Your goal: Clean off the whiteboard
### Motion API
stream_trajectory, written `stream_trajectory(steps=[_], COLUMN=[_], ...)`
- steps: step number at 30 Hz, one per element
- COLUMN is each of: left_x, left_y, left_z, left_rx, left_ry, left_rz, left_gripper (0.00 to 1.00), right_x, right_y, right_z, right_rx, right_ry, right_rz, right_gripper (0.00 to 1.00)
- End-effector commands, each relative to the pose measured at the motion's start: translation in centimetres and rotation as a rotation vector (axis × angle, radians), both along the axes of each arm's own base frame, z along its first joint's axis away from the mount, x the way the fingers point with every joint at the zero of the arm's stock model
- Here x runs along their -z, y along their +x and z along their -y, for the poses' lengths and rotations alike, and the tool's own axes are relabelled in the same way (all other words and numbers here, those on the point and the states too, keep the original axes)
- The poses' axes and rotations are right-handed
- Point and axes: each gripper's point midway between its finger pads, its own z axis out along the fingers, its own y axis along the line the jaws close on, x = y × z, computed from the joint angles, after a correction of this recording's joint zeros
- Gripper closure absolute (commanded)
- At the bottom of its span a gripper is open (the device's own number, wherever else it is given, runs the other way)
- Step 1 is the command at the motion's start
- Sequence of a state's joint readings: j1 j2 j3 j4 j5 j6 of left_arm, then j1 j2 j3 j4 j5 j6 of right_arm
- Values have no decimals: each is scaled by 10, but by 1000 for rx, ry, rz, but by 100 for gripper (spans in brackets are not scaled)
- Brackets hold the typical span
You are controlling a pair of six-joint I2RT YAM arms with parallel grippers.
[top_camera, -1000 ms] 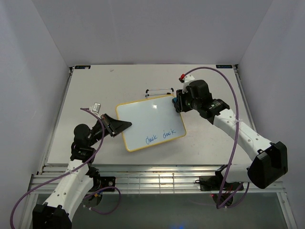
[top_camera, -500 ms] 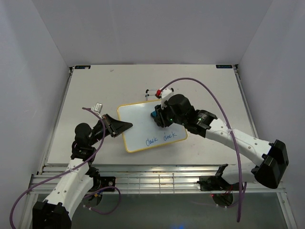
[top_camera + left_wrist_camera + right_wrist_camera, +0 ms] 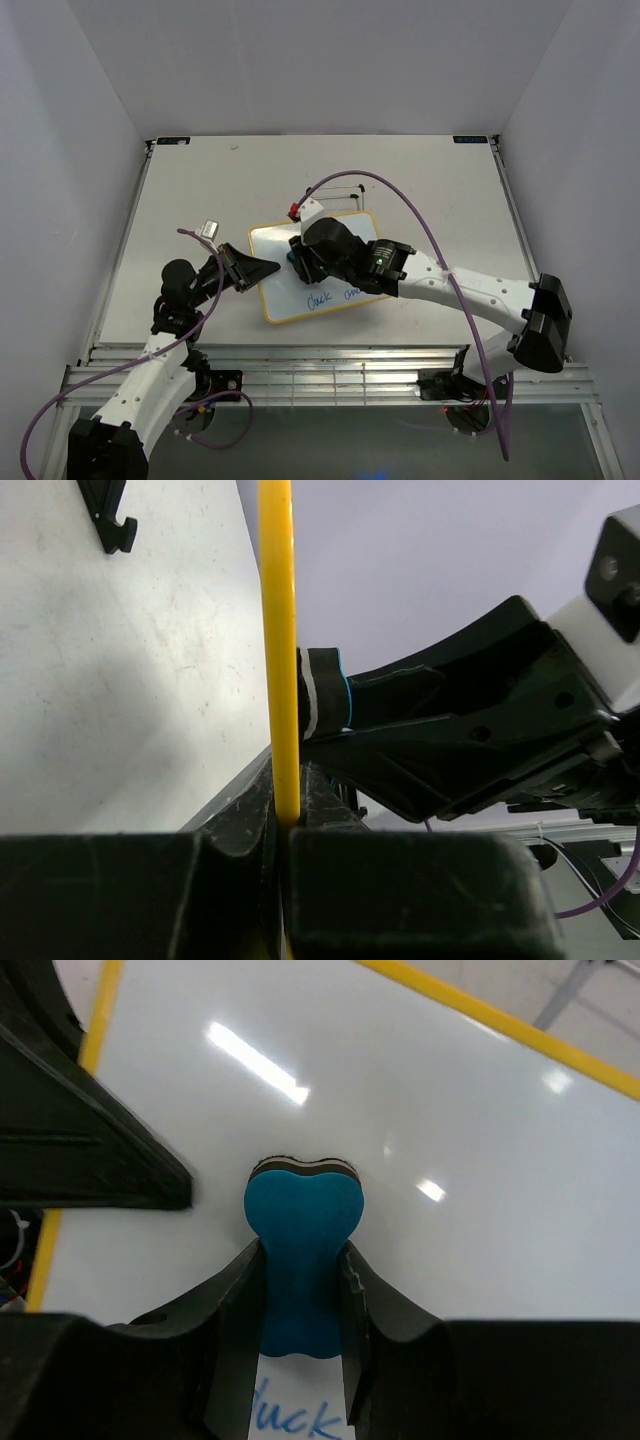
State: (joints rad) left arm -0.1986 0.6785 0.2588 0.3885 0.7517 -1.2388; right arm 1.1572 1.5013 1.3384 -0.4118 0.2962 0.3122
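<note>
- The right hand [image 3: 300, 1260] grips the eraser [image 3: 303, 1210] on the whiteboard [image 3: 450, 1110].
- The writing [image 3: 320, 298] lies just near of it, running left-right.
- The left hand [image 3: 288, 780] clamps the whiteboard's left edge.

eraser [image 3: 303, 1250] on whiteboard [image 3: 276, 287], stand [image 3: 352, 187] behind whiteboard

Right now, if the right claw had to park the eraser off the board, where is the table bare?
Widest bare table lies far left, between the back edge and the whiteboard. A second patch is far right, past the wire stand. Crowded: the board's left edge, where the left claw clamps the frame and the right claw holds the eraser beside it.
</note>
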Motion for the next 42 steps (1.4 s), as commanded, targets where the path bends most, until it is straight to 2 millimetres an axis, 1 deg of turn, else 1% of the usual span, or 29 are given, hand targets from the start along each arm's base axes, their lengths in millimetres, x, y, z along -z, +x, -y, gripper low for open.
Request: stream_trajectory(steps=[1, 3, 4, 5, 6, 7, 8, 9, 10, 11, 13, 14, 16, 18, 20, 23, 24, 25, 26, 27, 28, 30, 31, 32, 34, 37, 38, 40, 42], left_x=[-80, -78, -74, -72, -70, -67, -65, -63, -60, -59, -57, -55, -55, -53, -52, -52, -53, -54, -55, -56, -57, -58, -60, -60, -60, -58, -57, -57, -58], left_y=[-27, -23, -22, -19, -18, -16, -15, -13, -12, -12, -11, -11, -10, -9, -9, -10, -10, -11, -12, -12, -13, -14, -14, -15, -15, -14, -13, -13, -13], left_z=[4, 2, 2, 1, 0, 0, -1, -2, -2, -2, -3, -3, -3, -4, -4, -3, -3, -2, -2, -2, -2, -2, -2, -2, -2, -2, -2, -2, -3], left_rx=[76, 50, 44, 31, 22, 15, 9, -5, -10, -13, -17, -16, -22, -29, -30, -19, -17, -15, -12, -9, -5, -5, -5, -2, -1, -6, -7, -10, -12], left_ry=[-122, -132, -135, -138, -141, -146, -149, -154, -160, -162, -165, -164, -167, -172, -172, -168, -168, -168, -168, -168, -170, -172, -176, -175, -175, -175, -174, -176, -176], left_rz=[273, 258, 242, 232, 221, 205, 195, 187, 171, 162, 153, 147, 145, 133, 127, 129, 135, 136, 141, 144, 144, 146, 148, 150, 150, 144, 141, 140, 142], left_gripper=[100, 100, 100, 100, 100, 100, 100, 100, 100, 100, 100, 100, 100, 100, 100, 100, 100, 100, 100, 100, 100, 100, 100, 100, 100, 100, 100, 100, 100], right_x=[76, 75, 87, 89, 88, 95, 91, 96, 89, 85, 92, 82, 87, 92, 100, 120, 115, 132, 135, 132, 144, 148, 154, 153, 150, 131, 118, 105, 82], right_y=[-13, -21, -31, -36, -47, -58, -60, -74, -79, -93, -101, -108, -113, -117, -109, -94, -75, -70, -62, -42, -37, -16, -12, -4, 1, 1, 0, -8, -22], right_z=[88, 98, 97, 93, 85, 79, 65, 53, 40, 25, 9, -5, -14, -13, -1, 37, 53, 74, 86, 104, 124, 153, 167, 178, 180, 153, 133, 109, 70], right_rx=[169, 189, 157, 140, 99, 70, 47, 2, -16, -62, -84, -110, -122, -117, -70, 0, 60, 88, 114, 168, 206, 297, 317, 354, 350, 268, 220, 149, 42], right_ry=[-296, -254, -228, -194, -159, -144, -95, -99, -73, -60, -92, -70, -86, -84, -97, -135, -111, -145, -149, -138, -179, -198, -227, -229, -234, -185, -167, -135, -53], right_rz=[-107, -125, -159, -166, -164, -188, -177, -179, -172, -164, -165, -156, -160, -174, -168, -193, -195, -217, -222, -210, -218, -214, -209, -207, -194, -200, -175, -180, -166], right_gripper=[92, 92, 92, 92, 92, 92, 92, 92, 92, 92, 92, 92, 92, 92, 92, 92, 92, 92, 92, 92, 92, 92, 92, 92, 92, 92, 92, 92, 92])
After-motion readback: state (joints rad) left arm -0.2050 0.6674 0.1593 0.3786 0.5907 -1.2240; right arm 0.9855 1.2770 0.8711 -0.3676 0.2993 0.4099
